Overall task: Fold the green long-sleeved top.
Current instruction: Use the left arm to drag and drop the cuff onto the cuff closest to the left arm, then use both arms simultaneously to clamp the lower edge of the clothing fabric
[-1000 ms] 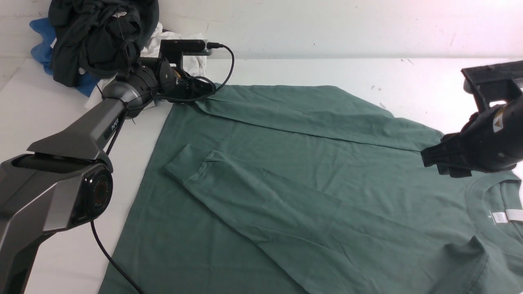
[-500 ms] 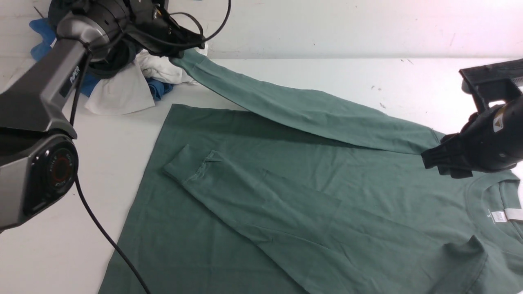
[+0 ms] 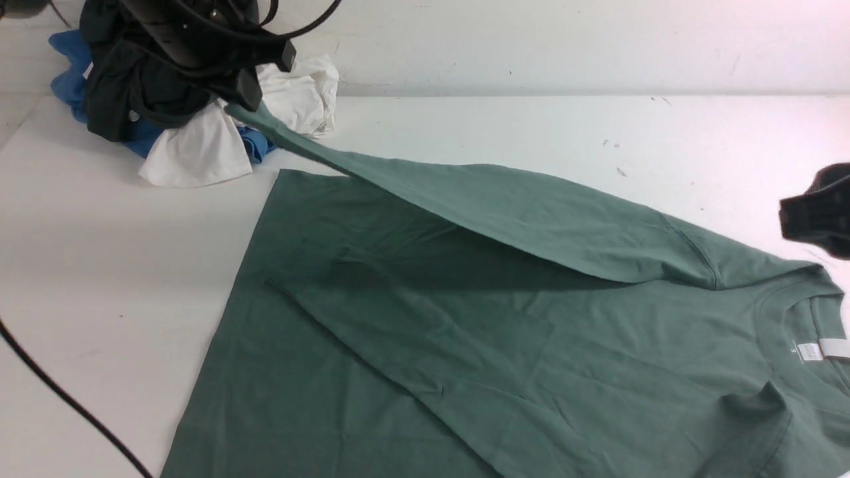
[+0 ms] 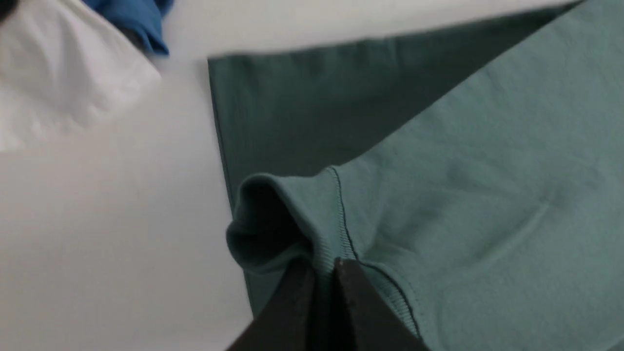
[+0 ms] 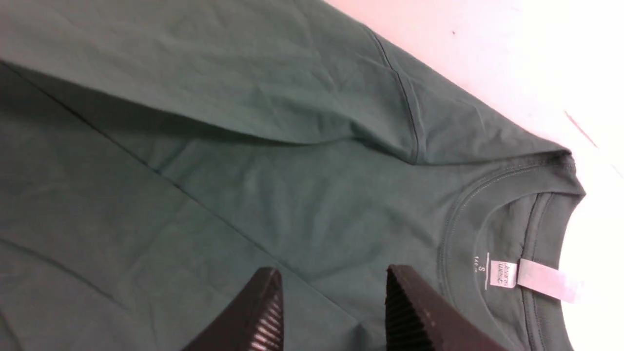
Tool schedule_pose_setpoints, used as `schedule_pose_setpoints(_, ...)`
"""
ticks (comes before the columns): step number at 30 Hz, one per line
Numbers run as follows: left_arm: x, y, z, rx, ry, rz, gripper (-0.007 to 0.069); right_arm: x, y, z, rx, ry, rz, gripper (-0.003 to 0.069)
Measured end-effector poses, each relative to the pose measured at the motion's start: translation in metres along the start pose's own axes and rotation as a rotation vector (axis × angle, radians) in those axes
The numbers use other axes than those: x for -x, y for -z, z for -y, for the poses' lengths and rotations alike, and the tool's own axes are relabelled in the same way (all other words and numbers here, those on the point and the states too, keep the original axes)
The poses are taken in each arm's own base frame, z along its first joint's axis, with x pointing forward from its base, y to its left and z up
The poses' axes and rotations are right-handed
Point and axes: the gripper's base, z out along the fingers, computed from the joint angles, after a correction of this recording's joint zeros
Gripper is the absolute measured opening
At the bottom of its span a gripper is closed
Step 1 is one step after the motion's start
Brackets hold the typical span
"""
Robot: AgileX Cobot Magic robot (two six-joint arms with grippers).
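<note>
The green long-sleeved top (image 3: 465,372) lies spread flat on the white table (image 3: 99,252), its neck with a white label (image 3: 823,350) at the right. One sleeve (image 3: 412,318) lies folded across the body. The far sleeve (image 3: 505,212) stretches up off the table to its ribbed cuff (image 4: 312,229), where my left gripper (image 3: 247,99) (image 4: 321,265) is shut on it, high at the back left. My right gripper (image 5: 331,275) hangs open above the chest near the collar (image 5: 487,195), holding nothing; it shows at the right edge (image 3: 817,216).
A heap of clothes sits at the back left corner: a black garment (image 3: 133,86), white cloth (image 3: 199,149) and blue cloth (image 3: 66,53). The wall (image 3: 531,40) runs right behind it. A black cable (image 3: 60,392) crosses the near left of the table.
My left gripper has lifted the far sleeve's cuff off the table and drawn it up and leftward, raising the sleeve to the shoulder. My right gripper has pulled back to the right, off the shoulder.
</note>
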Motion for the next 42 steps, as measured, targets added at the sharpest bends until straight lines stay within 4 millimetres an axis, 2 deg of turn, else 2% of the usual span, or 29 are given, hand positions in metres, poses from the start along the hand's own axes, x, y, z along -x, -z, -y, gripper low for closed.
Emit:
schedule_pose_setpoints(4,-0.039,0.003,0.002,0.009,0.005,-0.066,0.0017,-0.012,0.029,-0.004,0.075,0.017,-0.003,0.0286)
schedule_pose_setpoints(5,-0.041,0.0,0.002,0.01,0.006,-0.074,0.0017,-0.012,0.029,-0.004,0.079,0.014,-0.008,0.0286)
schedule_pose_setpoints(6,-0.06,0.002,0.003,0.013,0.013,-0.082,0.0017,-0.018,0.037,-0.006,0.109,0.032,-0.031,0.0286)
schedule_pose_setpoints(10,-0.095,-0.001,0.004,0.022,0.027,-0.085,0.0017,-0.026,0.045,-0.011,0.172,0.058,-0.076,0.0286)
schedule_pose_setpoints(12,-0.113,-0.009,0.004,0.025,0.035,-0.103,0.0017,-0.028,0.047,-0.013,0.194,0.069,-0.086,0.0286)
schedule_pose_setpoints(14,-0.124,-0.017,0.004,0.026,0.041,-0.119,0.0017,-0.028,0.047,-0.014,0.205,0.073,-0.088,0.0286)
schedule_pose_setpoints(15,-0.135,-0.027,0.003,0.028,0.047,-0.142,0.0017,-0.028,0.047,-0.015,0.215,0.078,-0.087,0.0286)
schedule_pose_setpoints(19,-0.156,-0.048,0.0,0.034,0.056,-0.184,0.0032,-0.028,0.047,-0.015,0.22,0.092,-0.085,0.0286)
schedule_pose_setpoints(22,-0.167,-0.06,-0.002,0.037,0.036,-0.206,0.009,-0.028,0.047,-0.015,0.22,0.094,-0.082,0.0286)
schedule_pose_setpoints(24,-0.168,-0.064,-0.002,0.036,0.018,-0.218,0.018,-0.028,0.047,-0.015,0.221,0.1,-0.081,0.0286)
schedule_pose_setpoints(27,-0.168,-0.063,-0.002,0.032,0.004,-0.228,0.0289,-0.028,0.047,-0.015,0.221,0.104,-0.082,0.0286)
schedule_pose_setpoints(29,-0.169,-0.054,0.001,0.018,-0.015,-0.25,0.0393,-0.029,0.047,-0.015,0.222,0.116,-0.098,0.0286)
schedule_pose_setpoints(30,-0.169,-0.052,0.002,0.017,-0.02,-0.248,0.0399,-0.03,0.047,-0.015,0.223,0.118,-0.102,0.0286)
schedule_pose_setpoints(31,-0.169,-0.04,0.008,0.006,-0.05,-0.249,0.0442,-0.031,0.048,-0.015,0.225,0.125,-0.116,0.0286)
schedule_pose_setpoints(34,-0.172,-0.015,0.034,-0.029,-0.147,-0.213,0.046,-0.033,0.049,-0.021,0.251,0.164,-0.133,0.0286)
schedule_pose_setpoints(36,-0.181,-0.004,0.055,-0.064,-0.236,-0.228,0.0459,-0.036,0.05,-0.028,0.289,0.197,-0.146,0.0286)
schedule_pose_setpoints(39,-0.206,-0.003,0.079,-0.104,-0.408,-0.339,0.0454,-0.039,0.053,-0.04,0.35,0.252,-0.15,0.0286)
schedule_pose_setpoints(40,-0.224,-0.009,0.087,-0.113,-0.501,-0.427,0.0451,-0.042,0.055,-0.046,0.381,0.28,-0.152,0.0286)
schedule_pose_setpoints(41,-0.226,-0.01,0.086,-0.11,-0.509,-0.435,0.0451,-0.043,0.056,-0.047,0.389,0.291,-0.151,0.0286)
schedule_pose_setpoints(42,-0.244,-0.018,0.088,-0.1,-0.634,-0.514,0.0445,-0.048,0.059,-0.054,0.422,0.328,-0.156,0.0286)
